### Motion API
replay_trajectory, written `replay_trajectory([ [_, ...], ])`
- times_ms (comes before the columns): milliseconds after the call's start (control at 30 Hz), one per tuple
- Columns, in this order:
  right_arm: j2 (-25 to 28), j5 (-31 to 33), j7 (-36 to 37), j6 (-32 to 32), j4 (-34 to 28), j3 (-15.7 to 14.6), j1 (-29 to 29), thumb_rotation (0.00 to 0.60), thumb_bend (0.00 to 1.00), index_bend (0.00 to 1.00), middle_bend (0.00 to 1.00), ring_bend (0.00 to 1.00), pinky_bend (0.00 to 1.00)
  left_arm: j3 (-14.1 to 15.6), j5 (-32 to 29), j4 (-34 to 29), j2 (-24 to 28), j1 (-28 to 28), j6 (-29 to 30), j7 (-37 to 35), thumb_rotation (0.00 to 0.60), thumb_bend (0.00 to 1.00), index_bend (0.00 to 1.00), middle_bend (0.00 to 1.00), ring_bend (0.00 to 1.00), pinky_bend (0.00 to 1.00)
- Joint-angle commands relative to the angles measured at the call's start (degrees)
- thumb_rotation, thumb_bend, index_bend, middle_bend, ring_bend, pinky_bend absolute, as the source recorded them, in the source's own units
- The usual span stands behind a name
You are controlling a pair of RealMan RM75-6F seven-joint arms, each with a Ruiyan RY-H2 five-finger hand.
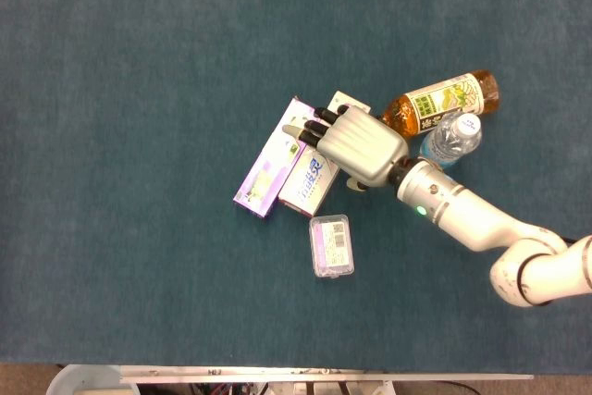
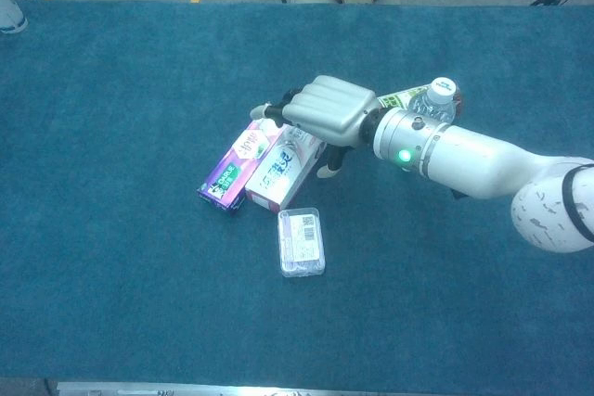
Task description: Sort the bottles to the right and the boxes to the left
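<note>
Near the table's middle, your right hand [image 1: 356,143] hovers with fingers spread, holding nothing, over the white box [image 1: 314,173], while boxes and bottles [image 1: 442,104] remain clustered together, sorting barely begun.

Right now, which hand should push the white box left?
Right. The right hand already sits over the white box, fingers reaching its far end. The left hand is in neither view.
</note>
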Motion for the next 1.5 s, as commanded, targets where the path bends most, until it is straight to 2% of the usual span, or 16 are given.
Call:
replay_trajectory([
  [33, -1.5, 1.0, -1.4, -0.1, 1.6, 0.3, 0.6, 0.600, 0.00, 0.10, 0.28, 0.19, 0.41, 0.0, 0.0, 0.0, 0.0, 0.0, 0.1, 0.0, 0.600, 0.24, 0.13, 0.19, 0.10, 0.17],
  [433, -8.6, 2.5, -6.4, 3.0, 8.2, 2.6, 2.2, 0.600, 0.00, 0.10, 0.28, 0.19, 0.41, -0.1, 0.0, 0.1, 0.1, 0.4, 0.5, -0.2, 0.600, 0.24, 0.13, 0.19, 0.10, 0.17],
  [733, -14.4, 3.4, -7.3, 4.9, 12.6, 4.8, 3.1, 0.600, 0.00, 0.10, 0.28, 0.19, 0.41, -0.1, 0.0, 0.2, 0.2, 0.7, 1.0, -0.3, 0.600, 0.24, 0.13, 0.19, 0.10, 0.17],
  [867, -15.8, 2.4, -5.9, 6.2, 12.7, 5.8, 3.1, 0.600, 0.00, 0.10, 0.28, 0.19, 0.41, -0.1, -0.1, 0.1, 0.5, 0.8, 1.0, -0.2, 0.600, 0.24, 0.13, 0.19, 0.10, 0.17],
  [967, -14.1, 2.3, -3.1, 6.0, 9.5, 6.9, 2.7, 0.600, 0.00, 0.10, 0.28, 0.19, 0.41, -0.2, -0.2, 0.0, 0.9, 0.8, 1.0, -0.2, 0.600, 0.24, 0.13, 0.19, 0.10, 0.17],
  [1200, -3.4, 2.1, 4.9, 4.5, -4.4, 9.5, 0.7, 0.600, 0.00, 0.10, 0.28, 0.19, 0.41, -0.3, 0.2, 0.0, 1.1, 0.0, -0.1, -0.3, 0.600, 0.24, 0.13, 0.19, 0.10, 0.17],
  [1500, 9.8, -3.3, 13.5, 7.9, -16.9, 9.1, -4.4, 0.600, 0.00, 0.10, 0.28, 0.19, 0.41, -0.4, 1.3, 1.1, 0.5, -2.2, -2.8, -1.0, 0.600, 0.24, 0.13, 0.19, 0.10, 0.17],
])
